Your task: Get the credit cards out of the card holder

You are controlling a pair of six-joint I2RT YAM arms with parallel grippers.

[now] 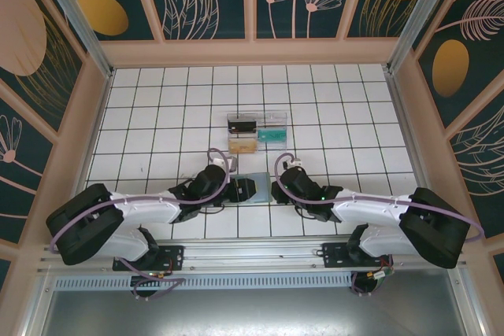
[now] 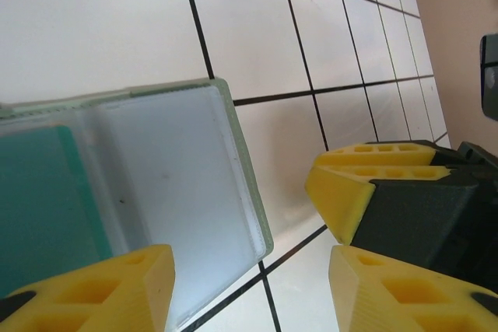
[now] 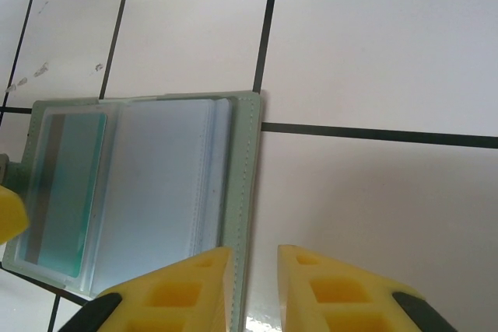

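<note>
The card holder (image 1: 258, 187) lies open and flat between the arms, its long axis left to right and its fold near to far. It has a soft stitched grey-green rim and glossy clear pockets. A teal credit card (image 3: 66, 192) seems to be tucked in the left pocket. The left gripper (image 2: 253, 285) is released and straddles the holder's corner. The right gripper (image 3: 255, 266) is barely parted and empty.

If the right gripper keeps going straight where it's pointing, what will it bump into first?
Probably the card holder: the right gripper hangs over its green edge. Depth is unclear, so one finger might land on the table beside it.
</note>
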